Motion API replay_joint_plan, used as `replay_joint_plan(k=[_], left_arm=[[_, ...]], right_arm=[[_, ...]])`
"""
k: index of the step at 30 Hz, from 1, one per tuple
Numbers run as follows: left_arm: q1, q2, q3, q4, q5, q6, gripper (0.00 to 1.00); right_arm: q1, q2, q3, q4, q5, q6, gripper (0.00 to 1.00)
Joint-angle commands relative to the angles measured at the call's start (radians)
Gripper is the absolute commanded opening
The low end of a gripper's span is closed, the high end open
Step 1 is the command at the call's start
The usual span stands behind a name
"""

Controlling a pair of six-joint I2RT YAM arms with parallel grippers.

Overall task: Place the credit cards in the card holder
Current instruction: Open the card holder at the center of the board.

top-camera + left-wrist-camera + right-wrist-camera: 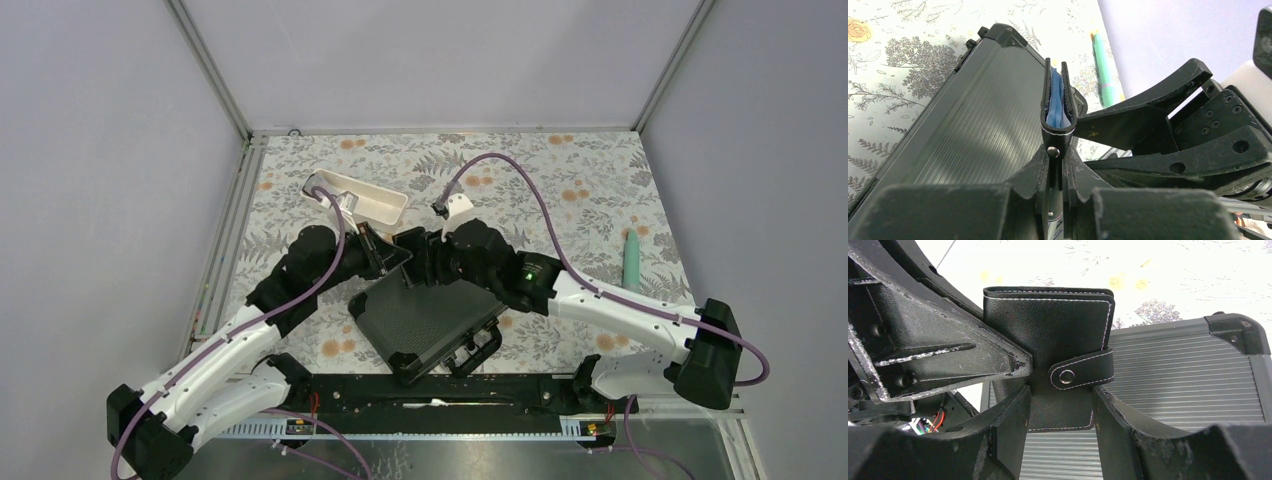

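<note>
The card holder (1048, 330) is a black wallet, folded, its snap tab fastened. My left gripper (1057, 150) is shut on it and holds it on edge above the black hard case (973, 115). Its grey-blue inside shows between the covers in the left wrist view (1055, 97). My right gripper (1060, 395) is open, with both jaws in front of the wallet's lower part. In the top view both grippers meet at the wallet (388, 250). No loose credit cards are in view.
The black hard case (425, 318) with a handle lies below both grippers near the front edge. A long white tray (360, 197) stands behind the left arm. A green pen (632, 258) lies at the right on the floral cloth.
</note>
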Motion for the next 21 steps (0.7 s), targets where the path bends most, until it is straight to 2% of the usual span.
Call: replay_joint_plan(k=[1, 4, 12, 19, 21], left_arm=[[-0.012, 0.004, 0.047, 0.091, 0.108, -0.003, 0.0], [-0.014, 0.002, 0.046, 0.095, 0.117, -0.002, 0.0], [-0.017, 0.01, 0.046, 0.113, 0.14, -0.012, 0.0], [-0.018, 0.032, 0.047, 0.113, 0.142, -0.017, 0.0], [-0.018, 0.04, 0.047, 0.115, 0.143, -0.018, 0.0]], right_arm=[[0.013, 0.023, 0.059, 0.041, 0.122, -0.025, 0.55], [0.017, 0.038, 0.067, 0.036, 0.172, -0.03, 0.51], [0.036, 0.096, 0.099, 0.003, 0.336, -0.027, 0.32], [0.054, 0.117, 0.109, 0.013, 0.447, -0.034, 0.24], [0.058, 0.127, 0.114, 0.023, 0.457, -0.04, 0.17]])
